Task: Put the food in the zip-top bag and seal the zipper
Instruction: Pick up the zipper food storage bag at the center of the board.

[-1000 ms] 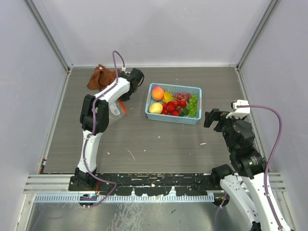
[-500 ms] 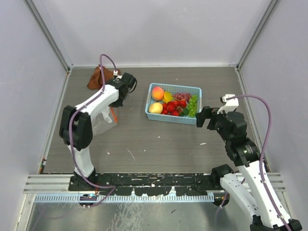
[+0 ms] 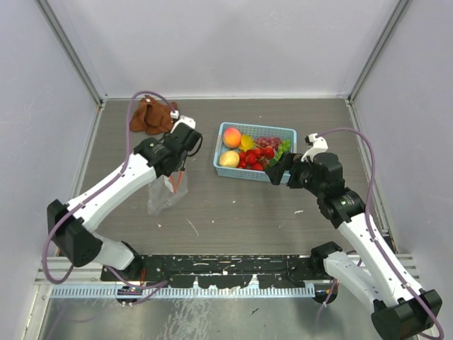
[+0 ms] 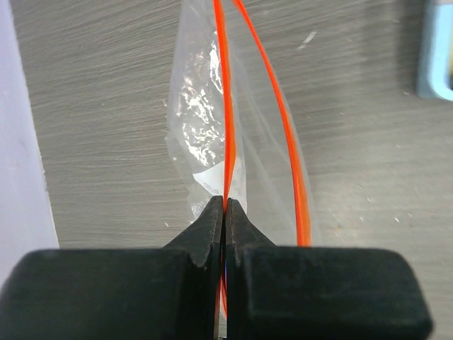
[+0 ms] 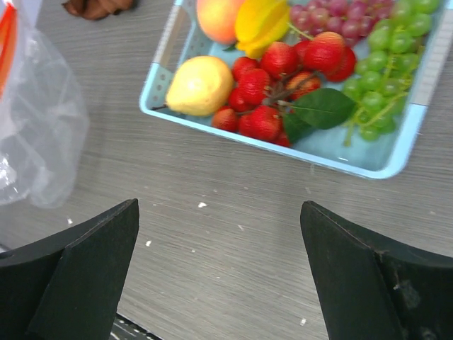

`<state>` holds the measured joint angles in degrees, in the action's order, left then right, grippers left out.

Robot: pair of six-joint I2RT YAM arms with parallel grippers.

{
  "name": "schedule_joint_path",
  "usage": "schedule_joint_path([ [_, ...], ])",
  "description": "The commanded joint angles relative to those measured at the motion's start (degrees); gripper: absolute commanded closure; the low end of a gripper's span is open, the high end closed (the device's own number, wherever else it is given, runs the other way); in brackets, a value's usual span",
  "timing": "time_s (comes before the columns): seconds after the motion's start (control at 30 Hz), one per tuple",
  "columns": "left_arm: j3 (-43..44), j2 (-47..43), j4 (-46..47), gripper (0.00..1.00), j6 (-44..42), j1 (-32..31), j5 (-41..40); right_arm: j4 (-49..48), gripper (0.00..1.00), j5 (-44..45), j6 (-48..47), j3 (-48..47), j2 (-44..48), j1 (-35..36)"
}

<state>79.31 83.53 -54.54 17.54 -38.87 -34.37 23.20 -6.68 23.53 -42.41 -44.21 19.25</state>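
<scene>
The zip-top bag (image 3: 161, 197) is hung from the left gripper (image 4: 225, 205), whose fingers are pressed together on one side of the orange-red zipper (image 4: 225, 106). The strip's other side is bowed away, so the mouth is left open. The right gripper (image 5: 218, 207) is spread wide and empty, near the blue basket (image 5: 333, 164). The food is kept in that basket: a peach (image 5: 219, 15), a yellow fruit (image 5: 199, 85), strawberries (image 5: 265, 78) and grapes (image 5: 382, 49). A brown cloth (image 3: 150, 115) is seen at the table's far left.
</scene>
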Motion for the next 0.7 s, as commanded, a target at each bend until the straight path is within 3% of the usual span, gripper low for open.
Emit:
schedule_joint_path([
  [0.0,-2.77,-6.78,3.25,1.00,-1.28,-4.38,0.84,-6.97,0.00,0.64,5.97,-1.42,-0.64,4.18],
  [0.27,-8.58,-13.55,8.67,1.00,-0.70,-11.14,5.13,-11.10,0.02,7.77,13.74,-3.93,-6.87,14.38],
  [0.67,-12.60,-15.90,12.69,1.00,-0.61,-18.82,0.67,-12.75,0.05,15.89,23.38,-11.45,-18.98,26.32],
])
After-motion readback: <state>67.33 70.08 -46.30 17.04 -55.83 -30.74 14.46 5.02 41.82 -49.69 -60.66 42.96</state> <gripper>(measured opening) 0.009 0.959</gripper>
